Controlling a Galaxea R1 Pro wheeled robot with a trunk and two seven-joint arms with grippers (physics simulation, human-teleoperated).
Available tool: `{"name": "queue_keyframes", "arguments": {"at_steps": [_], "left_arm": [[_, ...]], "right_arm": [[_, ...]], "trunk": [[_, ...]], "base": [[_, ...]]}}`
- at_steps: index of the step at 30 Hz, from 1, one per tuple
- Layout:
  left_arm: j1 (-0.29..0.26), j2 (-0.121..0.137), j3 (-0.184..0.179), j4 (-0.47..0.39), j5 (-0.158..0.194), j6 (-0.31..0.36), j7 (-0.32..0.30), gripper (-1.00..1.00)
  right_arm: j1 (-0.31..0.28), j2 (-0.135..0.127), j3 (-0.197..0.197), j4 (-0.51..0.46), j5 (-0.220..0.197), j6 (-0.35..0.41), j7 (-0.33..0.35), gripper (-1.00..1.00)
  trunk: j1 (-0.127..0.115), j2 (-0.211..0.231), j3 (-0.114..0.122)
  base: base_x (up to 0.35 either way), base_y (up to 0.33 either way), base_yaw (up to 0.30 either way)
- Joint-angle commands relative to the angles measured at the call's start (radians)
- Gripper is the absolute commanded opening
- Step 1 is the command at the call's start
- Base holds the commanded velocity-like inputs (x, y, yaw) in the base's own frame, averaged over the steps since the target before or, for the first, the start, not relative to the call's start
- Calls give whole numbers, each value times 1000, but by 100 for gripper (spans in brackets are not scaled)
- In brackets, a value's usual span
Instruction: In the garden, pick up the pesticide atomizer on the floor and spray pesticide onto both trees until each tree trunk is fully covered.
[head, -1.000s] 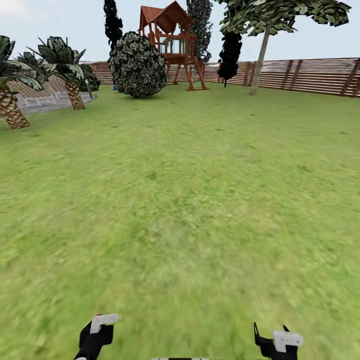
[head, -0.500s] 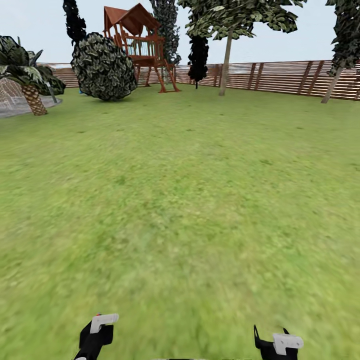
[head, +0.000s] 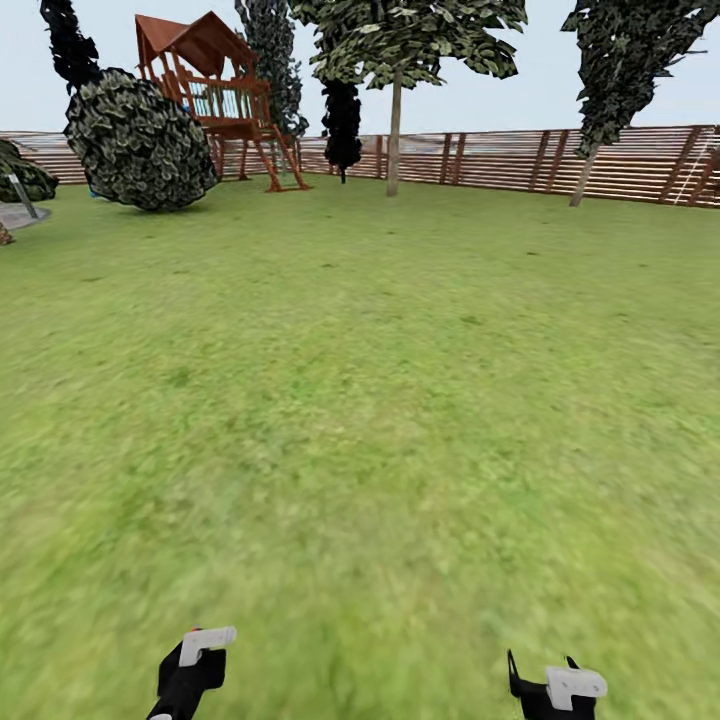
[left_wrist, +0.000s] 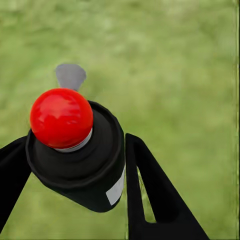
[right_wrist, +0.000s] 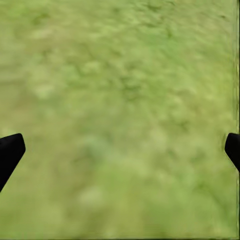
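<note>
Spray bottle (left_wrist: 75, 165): black, red ball top, pinched by left gripper (left_wrist: 75, 170). Right gripper (right_wrist: 120, 150) spread. Lawn (head: 380, 380) open to fence (head: 520, 160).

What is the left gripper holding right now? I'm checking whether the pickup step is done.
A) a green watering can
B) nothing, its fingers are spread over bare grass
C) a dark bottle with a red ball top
C: in the left wrist view the pesticide atomizer, dark with a red ball top, sits between the left gripper's black fingers.

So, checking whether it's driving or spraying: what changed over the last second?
The camera swung right: playhouse and round bush slid left, and a second tree came in by the fence. The left gripper still holds the atomizer; the right gripper stays open.
</note>
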Motion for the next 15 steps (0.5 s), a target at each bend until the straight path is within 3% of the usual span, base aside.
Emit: {"name": "queue_keyframes", "arguments": {"at_steps": [1, 6, 15], "left_arm": [[0, 0, 1, 0, 0, 0, 0, -100], [-1, 0, 1, -1, 0, 0, 1, -100], [0, 0, 1, -1, -1, 0, 1, -100]], "right_arm": [[0, 0, 0, 0, 0, 0, 0, 100], [0, 0, 0, 0, 0, 0, 0, 100], [0, 1, 0, 0, 0, 0, 0, 100]], "trunk": [[0, 0, 1], [0, 0, 6], [0, 0, 17]], "base": [[25, -42, -266], [37, -8, -264], [312, 0, -221]]}}
